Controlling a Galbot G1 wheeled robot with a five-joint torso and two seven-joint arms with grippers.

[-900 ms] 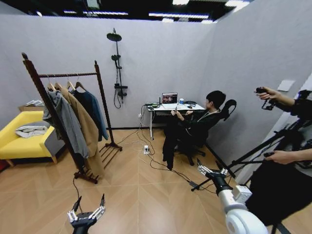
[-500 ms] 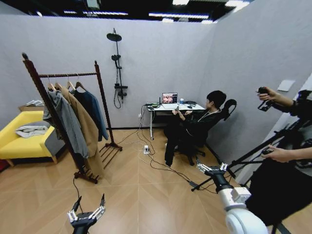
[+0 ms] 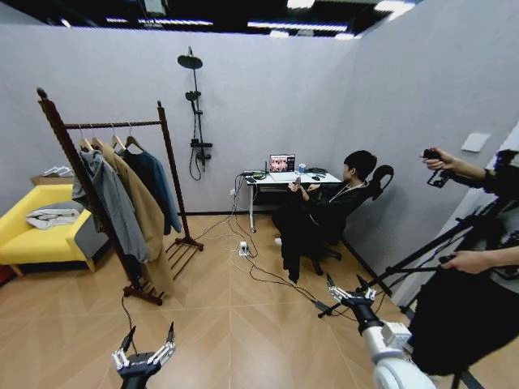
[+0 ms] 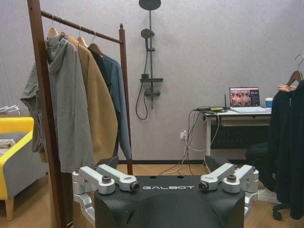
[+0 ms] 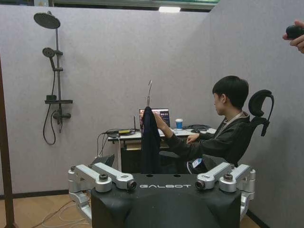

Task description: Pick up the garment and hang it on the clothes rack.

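Black long-sleeved garment (image 5: 150, 142) on a wooden hanger held up by a seated person's hand (image 5: 156, 117) near the tabletop (image 5: 142, 135), well apart from the dark reddish-brown wooden clothes rack (image 3: 166, 154), left end effector (image 3: 146, 347) low with fingers spread wide, right end effector (image 3: 350, 290) fingers spread, both empty

Black garment (image 5: 150, 142) hangs, apparently hand-held; rack (image 3: 105, 186) apart.

Bare floor lay open between the clothes rack (image 3: 113, 190) and the desk (image 3: 284, 180), though loose cables (image 3: 259, 271) and a tripod leg (image 3: 422, 255) crossed its right side
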